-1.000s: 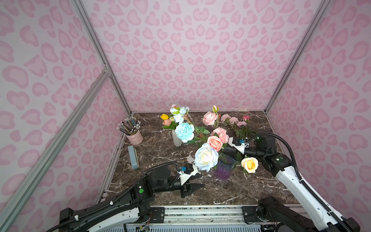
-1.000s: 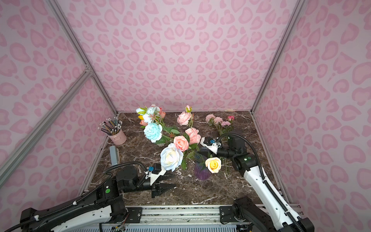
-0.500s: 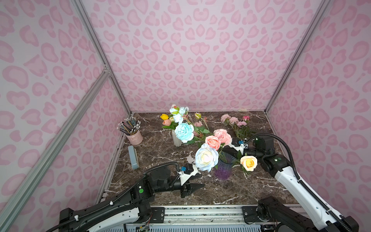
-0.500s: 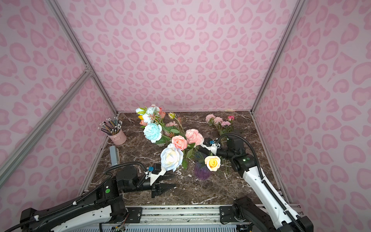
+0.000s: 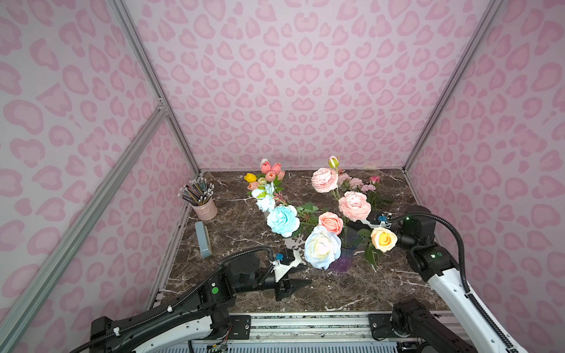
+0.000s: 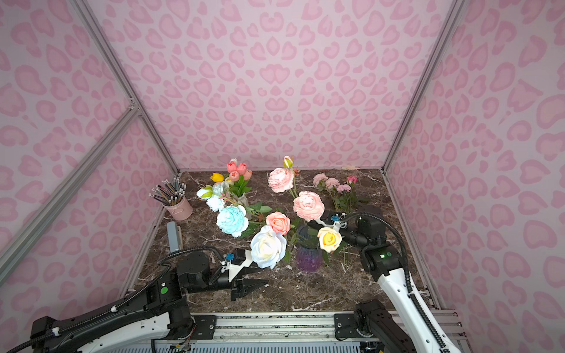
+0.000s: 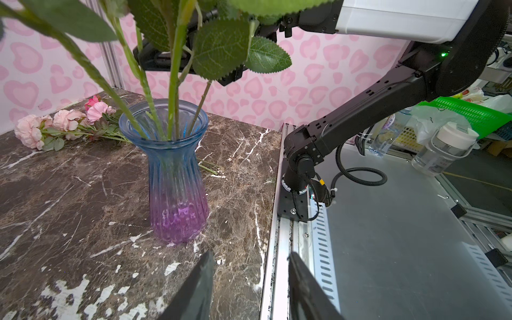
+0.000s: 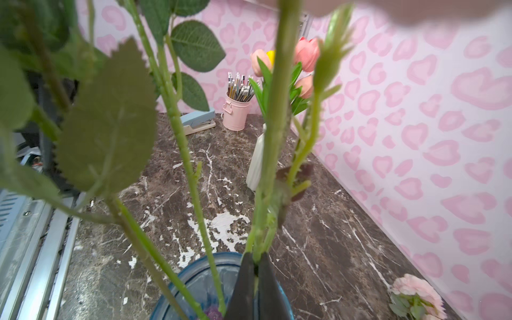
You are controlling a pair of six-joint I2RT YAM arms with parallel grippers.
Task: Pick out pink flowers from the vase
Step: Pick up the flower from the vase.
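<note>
We see the right gripper [image 8: 256, 263] pinched tight on a thick green stem [image 8: 274, 133]. Its two black fingers [image 8: 243, 288] press together with the stem between them. They sit just above the mouth of the blue and purple glass vase [image 8: 194, 279]. A small twig with a green bud [image 8: 332, 41] grows off the side of this stem.

In a top view, this gripper sits low under a big pink peony [image 5: 354, 205], right over the vase. A second pink peony [image 5: 324, 179] stands higher and farther back, with a small closed bud above it. A pink rose [image 5: 330, 222] also stands over the vase. It is close to a white rose [image 5: 322, 247] and a yellow rose [image 5: 383, 239].

More pink flowers [image 5: 356, 183] lie flat on the marble table [image 5: 238, 220], near the back wall on the right arm's side. Small pink tulips [image 5: 270, 171] stand in a white vase [image 8: 257, 163] at the back, next to a pale blue flower [image 5: 282, 220].

The left gripper [image 5: 305, 274] is partly open and holds nothing. It hangs high over the table near the glass vase and does not touch it. We see bare table between its two fingers.

A pink cup of pencils [image 5: 204, 207] and a grey-blue stapler [image 5: 203, 235] sit by the wall on the left arm's side.
</note>
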